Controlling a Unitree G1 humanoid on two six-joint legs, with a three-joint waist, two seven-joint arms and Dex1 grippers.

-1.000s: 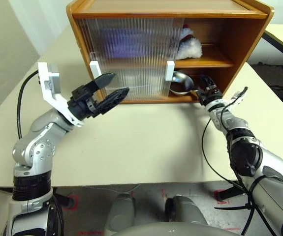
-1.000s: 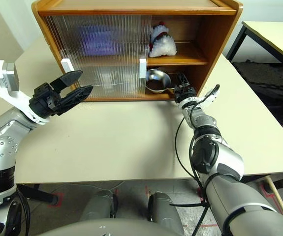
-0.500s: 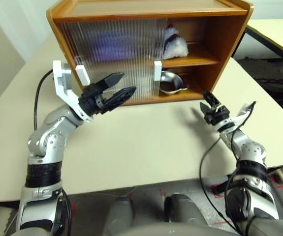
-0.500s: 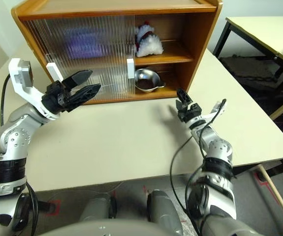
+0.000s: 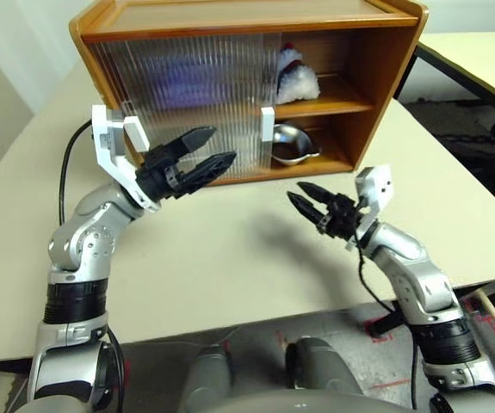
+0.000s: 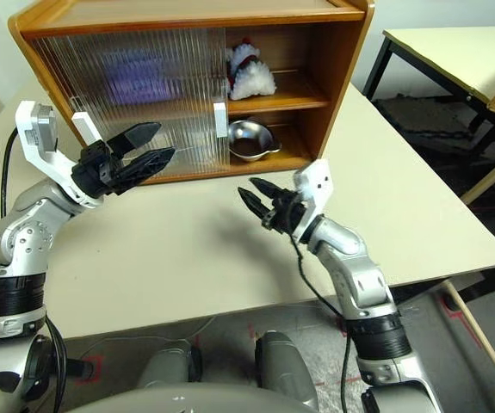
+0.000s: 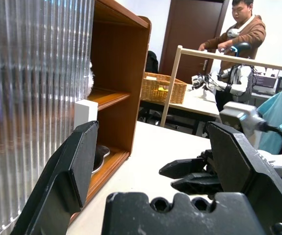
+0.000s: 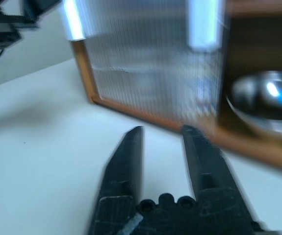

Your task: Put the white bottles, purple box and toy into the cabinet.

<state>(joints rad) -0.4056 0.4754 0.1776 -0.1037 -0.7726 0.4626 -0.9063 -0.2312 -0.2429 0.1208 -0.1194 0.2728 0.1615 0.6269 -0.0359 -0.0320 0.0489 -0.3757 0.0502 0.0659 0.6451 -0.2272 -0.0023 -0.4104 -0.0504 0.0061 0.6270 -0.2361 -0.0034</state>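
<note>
— Toy (image 5: 297, 77)?
— Sits on the upper shelf of the cabinet (image 5: 392, 64), right side, just past the sliding door's edge.
— Purple box?
— Shows as a lilac blur (image 5: 197, 79) behind the ribbed door (image 5: 187, 107), upper shelf.
— Left hand (image 5: 207, 155)?
— Hovers before the door, fingers spread, empty.
— Right hand (image 5: 303, 198)?
— Hangs above the desk (image 5: 230, 249), apart from the cabinet, fingers narrowly parted, holding nothing.
— Lower shelf?
— Holds a metal bowl (image 5: 292, 143).

Honey-brown cabinet (image 5: 376, 64), ribbed translucent doors (image 5: 187, 86), white toy (image 5: 299, 84)
</note>
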